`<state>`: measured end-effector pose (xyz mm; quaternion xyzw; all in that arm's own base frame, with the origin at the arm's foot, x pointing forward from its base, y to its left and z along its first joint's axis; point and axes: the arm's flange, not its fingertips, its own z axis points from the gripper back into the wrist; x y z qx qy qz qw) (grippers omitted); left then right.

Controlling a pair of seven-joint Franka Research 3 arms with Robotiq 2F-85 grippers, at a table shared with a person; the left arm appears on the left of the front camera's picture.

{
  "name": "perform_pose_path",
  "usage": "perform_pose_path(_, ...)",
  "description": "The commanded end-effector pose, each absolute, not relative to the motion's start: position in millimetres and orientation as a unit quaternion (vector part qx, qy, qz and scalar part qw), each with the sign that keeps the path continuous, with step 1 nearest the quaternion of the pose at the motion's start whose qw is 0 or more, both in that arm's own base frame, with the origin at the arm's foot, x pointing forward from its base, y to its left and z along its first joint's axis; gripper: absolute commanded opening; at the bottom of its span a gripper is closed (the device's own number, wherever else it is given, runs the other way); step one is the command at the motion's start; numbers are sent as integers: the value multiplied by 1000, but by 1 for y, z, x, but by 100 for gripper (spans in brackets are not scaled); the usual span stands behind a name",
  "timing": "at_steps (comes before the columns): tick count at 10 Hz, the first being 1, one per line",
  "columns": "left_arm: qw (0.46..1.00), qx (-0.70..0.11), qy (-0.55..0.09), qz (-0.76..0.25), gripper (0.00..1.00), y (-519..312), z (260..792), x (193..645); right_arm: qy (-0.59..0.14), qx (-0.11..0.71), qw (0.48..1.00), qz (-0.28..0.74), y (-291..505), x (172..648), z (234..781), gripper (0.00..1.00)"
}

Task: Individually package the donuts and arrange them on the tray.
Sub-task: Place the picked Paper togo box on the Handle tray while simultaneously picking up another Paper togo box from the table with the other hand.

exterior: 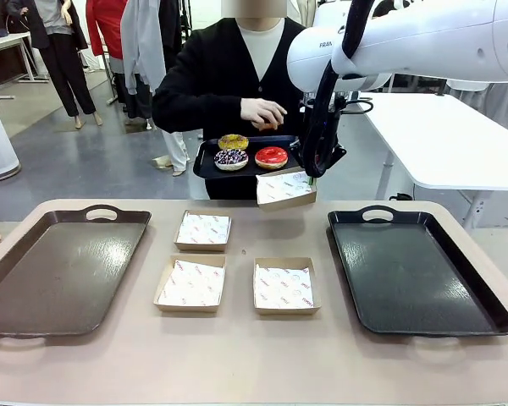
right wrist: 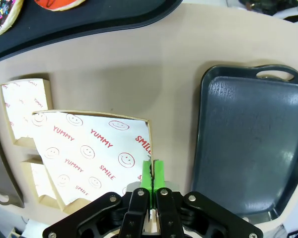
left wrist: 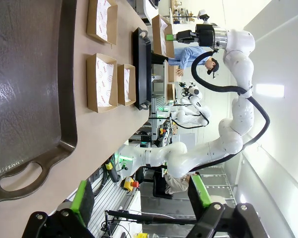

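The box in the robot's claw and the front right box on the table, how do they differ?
The held box hangs in the air, its edge pinched by the right gripper; the front right box rests on the table, untouched. The held box is tilted; the front right box lies flat. Both are brown cardboard, lined with white red-printed paper, and empty.

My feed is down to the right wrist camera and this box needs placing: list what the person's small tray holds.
Observer: The small black tray holds three donuts: yellow donut, sprinkled donut, red donut.
Operator: Report the person's hand.
Observer: The hand hovers above that tray; whether it holds anything, I cannot tell.
Operator: Give me the left gripper.
Observer: The left gripper is open, facing across the table towards the other arm.
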<state>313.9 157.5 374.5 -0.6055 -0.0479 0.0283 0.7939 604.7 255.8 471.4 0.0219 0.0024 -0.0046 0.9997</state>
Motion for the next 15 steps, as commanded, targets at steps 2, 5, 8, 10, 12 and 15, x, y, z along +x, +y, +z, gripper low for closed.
perform_pose_path(2,792,-608,-51,28,100,159,375,312,0,22,1000,-13,255,603,472,0)
perform_pose_path(5,792,-608,-51,28,100,159,375,312,0,22,1000,-13,255,603,472,0)
perform_pose_path(8,792,-608,-51,28,100,159,375,312,0,22,1000,-13,255,603,472,0)
perform_pose_path(10,792,-608,-51,28,100,159,375,312,0,22,1000,-13,255,603,472,0)
perform_pose_path(12,792,-608,-51,28,100,159,375,312,0,22,1000,-13,255,603,472,0)
perform_pose_path(15,792,-608,-51,28,100,159,375,312,0,22,1000,-13,255,603,472,0)
